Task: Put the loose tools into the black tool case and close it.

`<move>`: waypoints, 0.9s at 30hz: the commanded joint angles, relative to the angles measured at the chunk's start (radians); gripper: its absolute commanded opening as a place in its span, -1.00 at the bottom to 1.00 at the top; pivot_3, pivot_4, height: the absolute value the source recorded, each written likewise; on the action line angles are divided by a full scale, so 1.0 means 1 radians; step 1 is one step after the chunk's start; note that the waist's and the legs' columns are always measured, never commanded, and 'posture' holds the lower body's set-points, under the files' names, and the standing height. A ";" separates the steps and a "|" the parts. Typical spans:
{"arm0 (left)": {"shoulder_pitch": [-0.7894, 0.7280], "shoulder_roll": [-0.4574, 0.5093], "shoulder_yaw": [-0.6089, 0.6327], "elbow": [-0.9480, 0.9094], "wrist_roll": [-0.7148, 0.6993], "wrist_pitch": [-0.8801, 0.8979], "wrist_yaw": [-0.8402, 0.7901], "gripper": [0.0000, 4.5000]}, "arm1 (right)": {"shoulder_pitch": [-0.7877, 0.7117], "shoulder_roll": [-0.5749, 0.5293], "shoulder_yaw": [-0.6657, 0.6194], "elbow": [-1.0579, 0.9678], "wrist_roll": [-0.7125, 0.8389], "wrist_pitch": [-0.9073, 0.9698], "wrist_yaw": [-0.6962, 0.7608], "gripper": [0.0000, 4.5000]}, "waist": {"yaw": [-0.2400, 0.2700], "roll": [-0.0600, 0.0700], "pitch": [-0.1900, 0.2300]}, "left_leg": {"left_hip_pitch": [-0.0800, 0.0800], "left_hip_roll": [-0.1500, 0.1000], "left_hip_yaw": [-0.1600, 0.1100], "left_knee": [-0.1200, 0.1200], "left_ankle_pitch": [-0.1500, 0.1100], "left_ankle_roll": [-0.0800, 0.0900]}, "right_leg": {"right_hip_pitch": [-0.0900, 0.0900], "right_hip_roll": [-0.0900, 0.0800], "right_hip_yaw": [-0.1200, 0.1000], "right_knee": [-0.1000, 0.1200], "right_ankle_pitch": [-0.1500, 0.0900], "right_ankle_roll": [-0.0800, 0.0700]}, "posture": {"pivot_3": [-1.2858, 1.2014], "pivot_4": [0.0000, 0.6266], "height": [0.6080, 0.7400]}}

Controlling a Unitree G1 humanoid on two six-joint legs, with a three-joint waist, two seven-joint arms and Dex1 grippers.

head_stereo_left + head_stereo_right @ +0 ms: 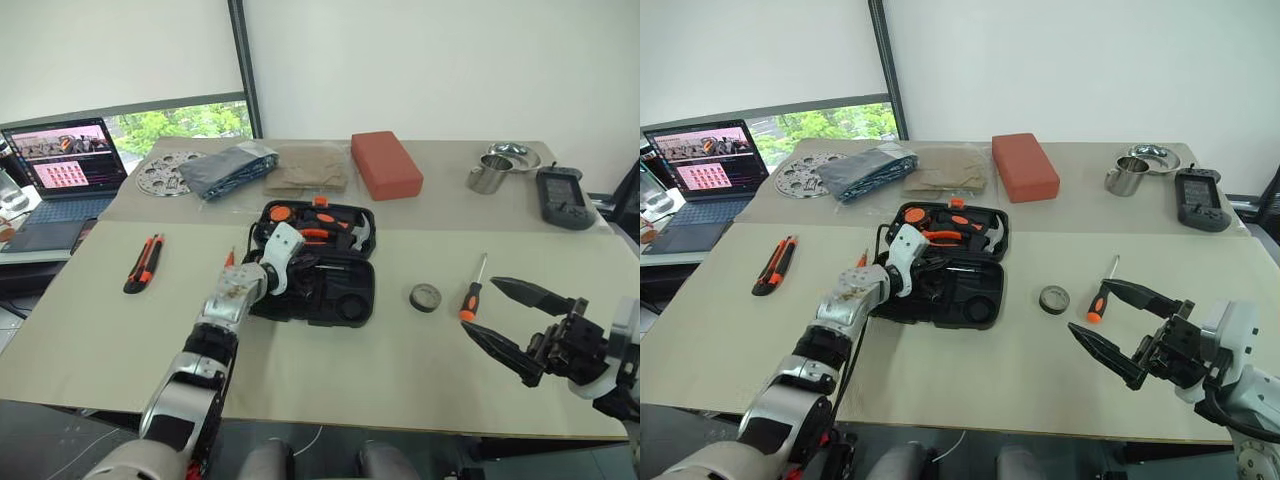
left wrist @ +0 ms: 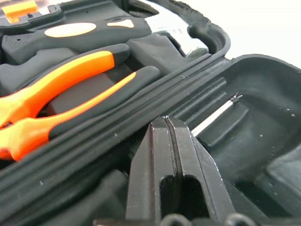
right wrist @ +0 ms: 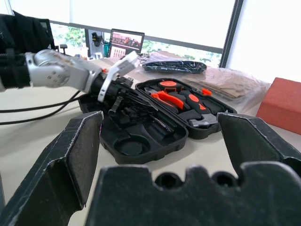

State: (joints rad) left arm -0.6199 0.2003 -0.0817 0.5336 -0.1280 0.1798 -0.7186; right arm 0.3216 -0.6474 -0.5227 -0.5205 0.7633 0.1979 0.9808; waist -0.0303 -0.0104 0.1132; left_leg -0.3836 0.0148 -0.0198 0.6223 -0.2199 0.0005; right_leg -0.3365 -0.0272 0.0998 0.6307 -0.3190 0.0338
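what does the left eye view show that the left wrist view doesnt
Left eye view alone: the utility knife lying left of the black tool case, the tape roll and a screwdriver to its right, and the open right gripper hovering over the table.

Clearer in the left wrist view: a thin metal shaft with a cross tip lying in one of the case's slots, just past the shut left gripper.

Both: the open case, and the orange-handled pliers stowed in it.

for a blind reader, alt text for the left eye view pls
An open black tool case lies mid-table, the left gripper, shut, reaching into it. A knife lies to its left, a tape roll and screwdriver to its right, near the open right gripper.
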 commanded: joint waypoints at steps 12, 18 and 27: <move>0.111 0.280 0.230 -0.426 -0.363 0.159 -0.284 -0.98 | -0.126 -0.075 0.159 0.047 -0.288 0.199 -0.323 1.00 | 0.011 0.002 0.007 | -0.007 0.000 -0.001 -0.002 0.000 0.000 | -0.013 0.000 0.000 0.001 0.004 -0.007 | 0.03 -0.52 1.00; 0.165 0.497 0.250 -0.575 -0.474 0.309 -0.446 -0.98 | -0.198 -0.044 0.218 0.083 -0.420 0.374 -0.535 1.00 | 0.017 0.006 0.007 | -0.006 0.000 -0.001 -0.007 0.001 -0.002 | -0.015 0.000 -0.001 0.001 0.004 -0.007 | 0.03 -0.52 1.00; 0.166 0.663 0.230 -0.655 -0.537 0.366 -0.626 -0.98 | -0.334 0.076 0.194 0.074 -0.411 0.667 -0.750 1.00 | 0.008 0.006 0.009 | -0.005 0.001 -0.001 -0.010 0.002 -0.002 | -0.016 0.001 -0.001 0.000 0.004 -0.008 | 0.03 -0.52 1.00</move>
State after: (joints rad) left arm -0.4452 0.8442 0.1437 -0.0976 -0.6367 0.5359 -1.3164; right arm 0.0107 -0.5764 -0.2966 -0.4102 0.3567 0.8214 0.2717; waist -0.0220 -0.0045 0.1219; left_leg -0.3887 0.0152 -0.0207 0.6116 -0.2182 -0.0009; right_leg -0.3527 -0.0265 0.0992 0.6309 -0.3156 0.0252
